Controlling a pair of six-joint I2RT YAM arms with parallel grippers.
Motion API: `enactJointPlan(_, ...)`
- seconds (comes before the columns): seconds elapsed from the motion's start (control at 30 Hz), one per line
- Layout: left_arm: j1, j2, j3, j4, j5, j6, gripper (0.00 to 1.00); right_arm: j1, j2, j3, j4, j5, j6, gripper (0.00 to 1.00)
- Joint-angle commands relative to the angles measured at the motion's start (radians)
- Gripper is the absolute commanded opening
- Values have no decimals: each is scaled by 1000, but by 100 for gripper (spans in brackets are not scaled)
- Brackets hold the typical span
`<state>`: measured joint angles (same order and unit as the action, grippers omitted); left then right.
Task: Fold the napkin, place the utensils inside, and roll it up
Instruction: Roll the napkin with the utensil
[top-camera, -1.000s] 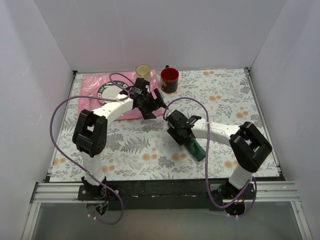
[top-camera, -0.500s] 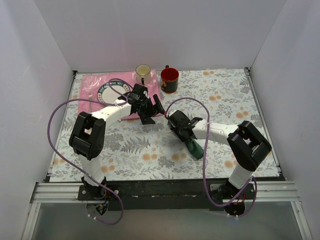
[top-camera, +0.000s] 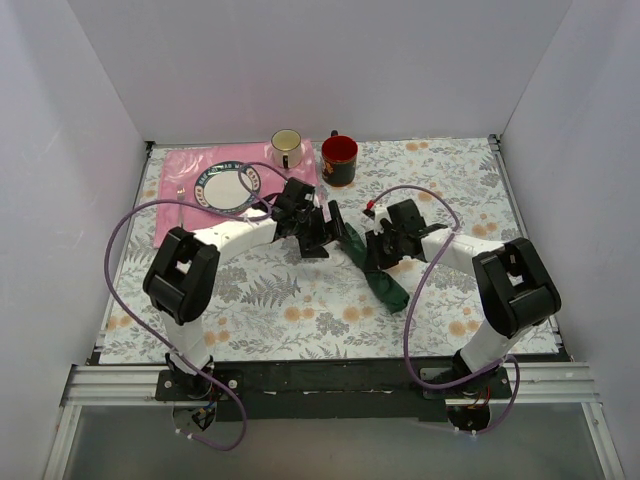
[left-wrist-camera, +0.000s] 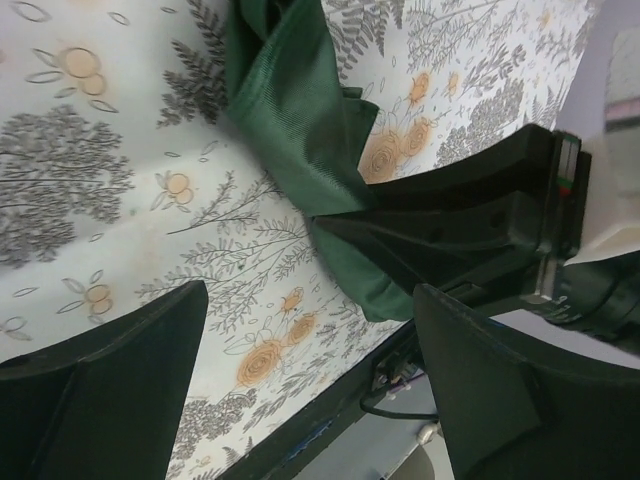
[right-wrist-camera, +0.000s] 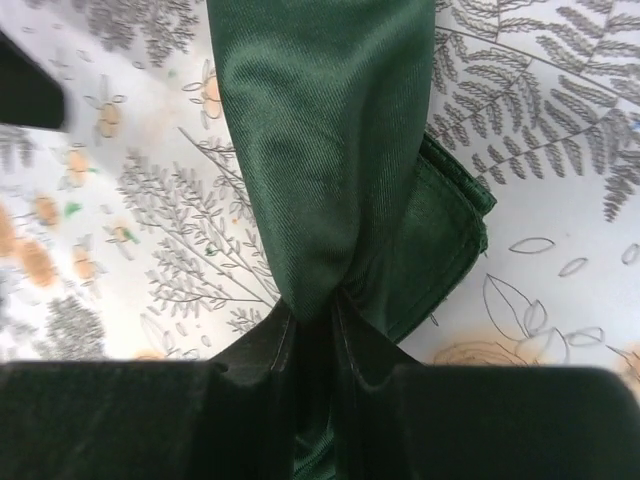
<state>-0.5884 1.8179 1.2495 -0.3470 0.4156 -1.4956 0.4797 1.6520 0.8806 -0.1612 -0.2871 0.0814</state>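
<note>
The napkin (right-wrist-camera: 330, 150) runs off the right wrist view's top edge, its pinched fold vanishing between the jaws of the right gripper (right-wrist-camera: 312, 318). From above, that gripper hides part of the napkin; the left wrist view cuts its top.

Body check: left arm (top-camera: 238, 231) and right arm (top-camera: 458, 247) have white link shells and bulky black joint housings. A purple cable (top-camera: 112, 270) runs along each arm. The left gripper (left-wrist-camera: 308, 300) has broad matte-black wedge fingers. The right gripper (right-wrist-camera: 312, 310) is black with smoothly moulded fingers.
</note>
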Motion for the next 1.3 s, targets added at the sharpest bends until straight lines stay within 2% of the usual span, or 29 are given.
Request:
enactJointPlan(0.0,-56,88,88,3,-34,-26,83,-75,89,-75,70,-372,37,13)
enactJointPlan(0.2,-86,216,211,-121,-158,-107,81,-164,135,-130,210,-538,89,15)
enactJointPlan(0.33,-103,323,323,-277,-275,-114,78,-174,137,-135,218,-534,89,17)
enactJointPlan(0.4,-111,340,337,-290,-323,-120,77,-173,137,-132,210,-526,89,19)
enactJointPlan(0.5,-111,345,318,-256,-369,-127,62,-171,117,-127,181,-491,83,22)
enactJointPlan(0.53,-111,339,289,-244,-377,-127,50,-171,105,-124,170,-477,81,22)
enactJointPlan(0.57,-111,333,275,-213,-374,-126,42,-170,89,-121,163,-462,80,27)
enactJointPlan(0.63,-111,319,254,-205,-376,-118,32,-152,37,-114,89,-393,64,33)
enactJointPlan(0.7,-111,308,246,-196,-373,-115,29,-130,-15,-78,34,-303,44,43)
enactJointPlan(0.73,-111,305,243,-195,-373,-111,27,-106,-30,-68,-22,-264,35,51)
enactJointPlan(0.83,-111,299,245,-196,-360,-100,22,-26,-95,-11,-134,-89,5,61)
enactJointPlan(0.87,-111,297,251,-199,-357,-97,20,-1,-107,4,-162,7,0,64)
enactJointPlan(0.93,-110,297,258,-207,-348,-89,19,78,-138,40,-202,106,-6,69)
enactJointPlan(0.97,-108,297,264,-207,-342,-83,18,109,-146,49,-243,224,-9,71)
enactJointPlan(1.07,-102,307,278,-218,-316,-71,12,230,-158,66,-284,446,-8,78)
enactJointPlan(1.17,-82,319,289,-224,-281,-60,13,312,-138,67,-304,593,9,80)
enactJointPlan(1.27,-68,320,289,-227,-268,-51,13,370,-101,66,-317,678,27,83)
